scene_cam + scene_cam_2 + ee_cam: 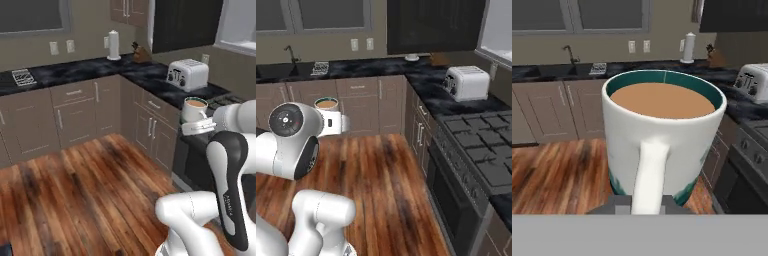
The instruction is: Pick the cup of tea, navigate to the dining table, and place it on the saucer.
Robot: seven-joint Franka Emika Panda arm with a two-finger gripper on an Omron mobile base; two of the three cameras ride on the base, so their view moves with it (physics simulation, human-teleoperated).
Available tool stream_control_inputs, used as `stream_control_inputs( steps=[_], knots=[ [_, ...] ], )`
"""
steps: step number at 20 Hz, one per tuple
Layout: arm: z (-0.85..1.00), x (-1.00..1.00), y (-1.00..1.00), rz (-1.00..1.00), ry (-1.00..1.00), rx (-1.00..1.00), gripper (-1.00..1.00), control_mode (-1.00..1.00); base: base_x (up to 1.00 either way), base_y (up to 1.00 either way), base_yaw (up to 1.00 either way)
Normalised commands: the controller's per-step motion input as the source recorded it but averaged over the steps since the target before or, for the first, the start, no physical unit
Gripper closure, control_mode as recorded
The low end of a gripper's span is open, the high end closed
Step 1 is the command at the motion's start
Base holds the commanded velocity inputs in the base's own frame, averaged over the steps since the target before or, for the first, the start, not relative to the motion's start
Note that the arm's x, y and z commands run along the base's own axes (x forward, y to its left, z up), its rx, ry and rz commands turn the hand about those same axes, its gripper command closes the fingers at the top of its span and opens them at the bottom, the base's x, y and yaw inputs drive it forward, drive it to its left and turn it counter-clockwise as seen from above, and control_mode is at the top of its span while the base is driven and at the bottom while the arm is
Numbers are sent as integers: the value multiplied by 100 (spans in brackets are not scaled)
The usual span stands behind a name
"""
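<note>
Above the wooden floor (75, 185), out in the open of the kitchen, my tool (647, 202) is pinched nearly shut on the handle of the cup of tea (662, 135), and the cup hangs clear of every surface. In the hand view the white handle runs straight down between my dark fingertips (617, 204), the teal rim faces up and the light brown tea sits level, so the cup is upright. From the left base view I see the same cup of tea (194, 109) held in front of my white arm (230, 165), level with the edge of the black marble bench (150, 75) but apart from it. On that bench stands a silver toaster (187, 74), well beyond the cup, and farther back in the corner a white paper-towel roll (114, 45). In the right base view the stove (486, 150) lies beside the toaster, away from the cup.
</note>
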Motion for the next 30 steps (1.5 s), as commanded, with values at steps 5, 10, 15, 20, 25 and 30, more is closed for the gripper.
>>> stream_control_inputs(
  steps=[5,10,15,20,25,30],
  knots=[
    [0,0,0,0,0,0,100,100,-14,-4,86],
    [0,0,0,0,0,0,100,100,2,-21,76],
    [0,0,0,0,0,0,100,100,16,-33,56],
    [0,0,0,0,0,0,100,100,0,-29,62],
    [0,0,0,0,0,0,100,100,0,-30,64],
    [0,0,0,0,0,0,100,100,0,-18,63]
  ],
)
